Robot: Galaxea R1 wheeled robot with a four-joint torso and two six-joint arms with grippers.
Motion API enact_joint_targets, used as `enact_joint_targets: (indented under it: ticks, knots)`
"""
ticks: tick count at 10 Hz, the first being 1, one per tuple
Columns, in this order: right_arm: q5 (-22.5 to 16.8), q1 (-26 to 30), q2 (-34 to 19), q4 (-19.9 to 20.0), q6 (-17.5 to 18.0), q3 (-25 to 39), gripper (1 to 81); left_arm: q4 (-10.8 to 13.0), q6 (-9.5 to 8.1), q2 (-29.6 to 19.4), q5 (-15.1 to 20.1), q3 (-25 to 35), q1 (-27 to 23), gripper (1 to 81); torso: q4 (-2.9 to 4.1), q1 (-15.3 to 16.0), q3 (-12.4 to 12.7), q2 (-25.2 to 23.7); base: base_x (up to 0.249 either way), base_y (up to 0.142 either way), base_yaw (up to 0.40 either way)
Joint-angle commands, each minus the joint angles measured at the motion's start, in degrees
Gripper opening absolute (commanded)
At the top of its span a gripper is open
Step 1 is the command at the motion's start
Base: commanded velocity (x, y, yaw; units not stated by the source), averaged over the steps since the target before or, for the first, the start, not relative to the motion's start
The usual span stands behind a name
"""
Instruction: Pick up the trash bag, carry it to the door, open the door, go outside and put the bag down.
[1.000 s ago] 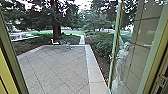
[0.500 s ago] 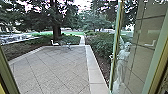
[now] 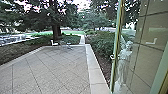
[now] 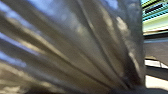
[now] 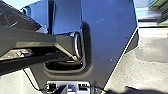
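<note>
Head view looks out over a paved patio [image 3: 50, 70] bordered by a pale stone edging [image 3: 96, 75]. At its far end stand a white chair [image 3: 53, 43] and, just beside it, a small table [image 3: 67, 45] on thin legs (both look tiny from here). Behind them rises a thick tree trunk [image 3: 55, 31], and a narrow path [image 3: 82, 40] runs off between low bushes [image 3: 100, 46].

On the robot's right, the upright frame of a glass door [image 3: 116, 50] crosses the scene. A whitish, draped figure [image 3: 123, 62] shows in the glass (statue-like, though whether it is a reflection I can't tell).

As for the trash bag [image 4: 75, 45], it looms close to the left wrist camera, dark and shiny, its folds running together towards one spot. Some of its crumpled plastic also shows in the right wrist view, beside the robot's own dark bar, with pale speckled ground [image 5: 150, 72] below. Whether the left gripper is spread or pinching, I can't tell; the same goes for the right gripper.
</note>
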Motion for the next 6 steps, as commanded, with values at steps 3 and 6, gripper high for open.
enact_joint_targets:
  ticks: [3,6]
  knots:
    - [-3.9,2.7,0.3,-0.1,-0.2,0.3,81.1,-0.2,0.52,-0.2,4.6,0.3,-2.7,1.0,0.00,0.1,0.0,0.0,0.091,0.000,0.000]
    - [-3.9,2.7,0.3,0.0,-0.2,0.3,81.1,-0.2,0.52,-0.2,4.6,0.3,-2.7,1.0,0.00,0.0,0.0,0.0,0.097,0.000,0.000]
